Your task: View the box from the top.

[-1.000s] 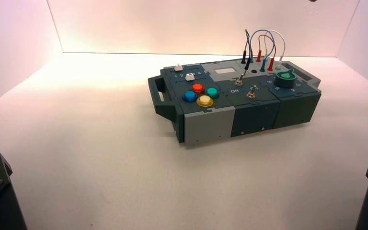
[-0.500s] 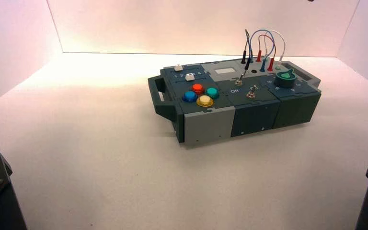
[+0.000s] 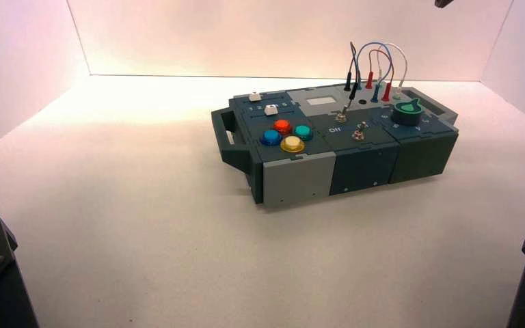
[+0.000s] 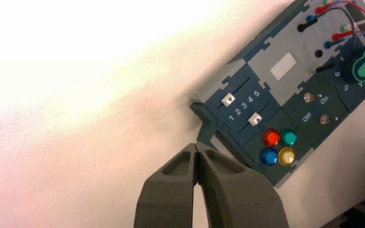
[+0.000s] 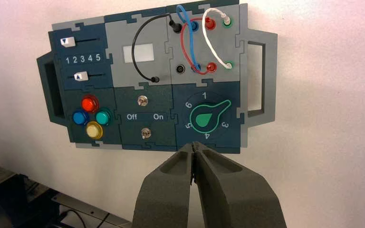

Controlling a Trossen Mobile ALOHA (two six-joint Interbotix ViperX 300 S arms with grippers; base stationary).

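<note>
Right wrist view: right gripper (image 5: 193,148) pressed together, empty, hovering above the long flat teal-and-grey plastic box (image 5: 154,76) on the white table (image 5: 323,156). Top-down viewing apparently underway; next, centre the panel. Left gripper (image 4: 197,148) likewise together, off the handle end.

White tabletop (image 3: 143,225) under everything; pale walls (image 3: 280,34) behind and at sides.

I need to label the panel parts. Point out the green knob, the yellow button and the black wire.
green knob (image 5: 204,120): right wrist view, on the middle of its round body.
yellow button (image 5: 94,129): right wrist view, on its cap.
black wire (image 5: 134,47): right wrist view, on the curve of its loop.
</note>
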